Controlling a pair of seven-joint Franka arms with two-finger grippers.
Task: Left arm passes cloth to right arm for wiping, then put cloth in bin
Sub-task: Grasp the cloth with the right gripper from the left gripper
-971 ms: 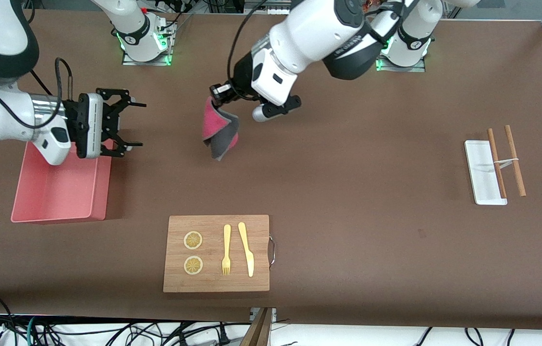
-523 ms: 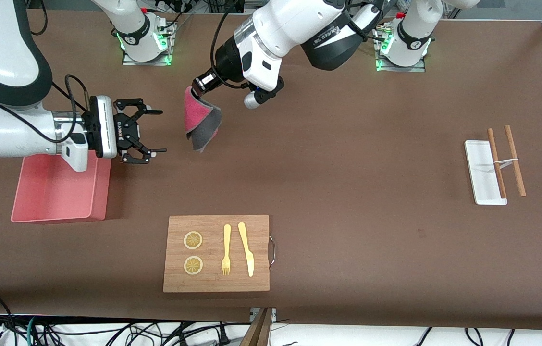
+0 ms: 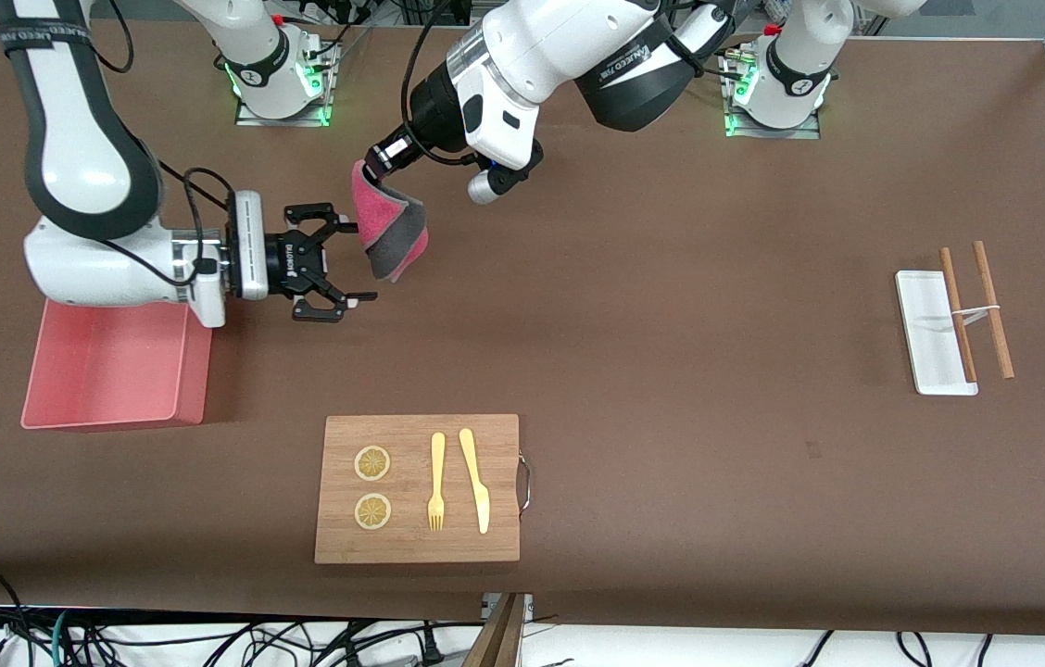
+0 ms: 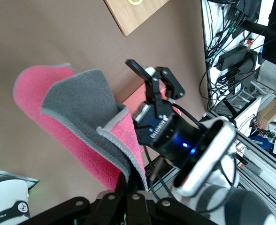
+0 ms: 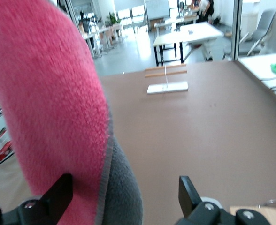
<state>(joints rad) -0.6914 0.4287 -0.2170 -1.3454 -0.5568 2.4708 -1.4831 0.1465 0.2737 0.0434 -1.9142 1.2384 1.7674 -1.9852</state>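
Note:
My left gripper (image 3: 367,170) is shut on the top edge of the cloth (image 3: 390,225), which hangs pink and dark grey in the air above the table. In the left wrist view the cloth (image 4: 77,126) hangs from the shut fingers (image 4: 121,183). My right gripper (image 3: 358,259) is open and level with the cloth, its fingertips at the cloth's edge. In the right wrist view the cloth (image 5: 49,103) sits between the open fingers (image 5: 187,192), close to one of them. The salmon-pink bin (image 3: 196,366) stands under the right arm and nothing lies in it.
A wooden cutting board (image 3: 416,547) with two lemon slices, a yellow fork and a knife lies nearer to the front camera. A small white tray (image 3: 925,324) with two wooden sticks lies at the left arm's end of the table; it also shows in the right wrist view (image 5: 167,87).
My right gripper has moved from over the bin toward the cloth, still open. My left gripper has carried the cloth toward the right arm's end.

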